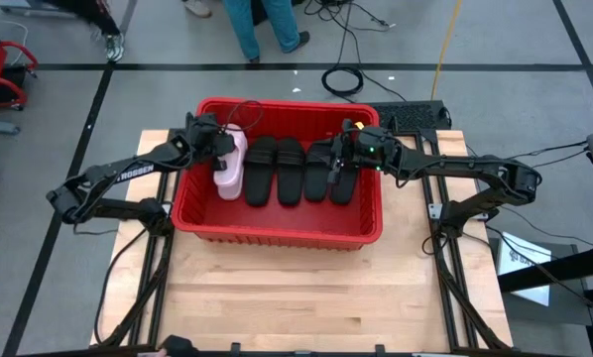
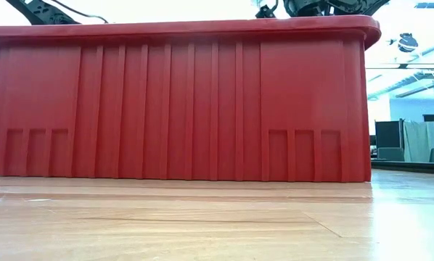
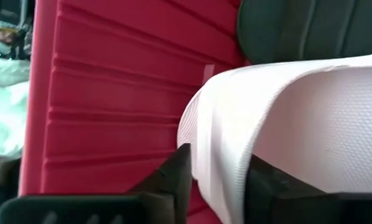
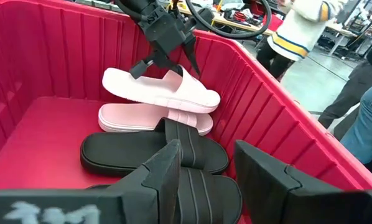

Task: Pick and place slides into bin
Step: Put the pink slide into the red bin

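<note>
Across the middle of the high view, I see the bin [image 1: 277, 234] holding four black slides [image 1: 289, 171] and one pink slide [image 1: 229, 183]. My left claw [image 4: 167, 59] grips the second pink slide [image 4: 164, 87] just above the first, leaving only its release; my right claw [image 4: 204, 168] hovers empty, fingers apart, over the black ones.

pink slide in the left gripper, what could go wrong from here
The left gripper holds the upper pink slide tilted above the other pink slide; released there, it may settle crooked on it. It is also close to the bin wall, so it might scrape the ribs.
</note>
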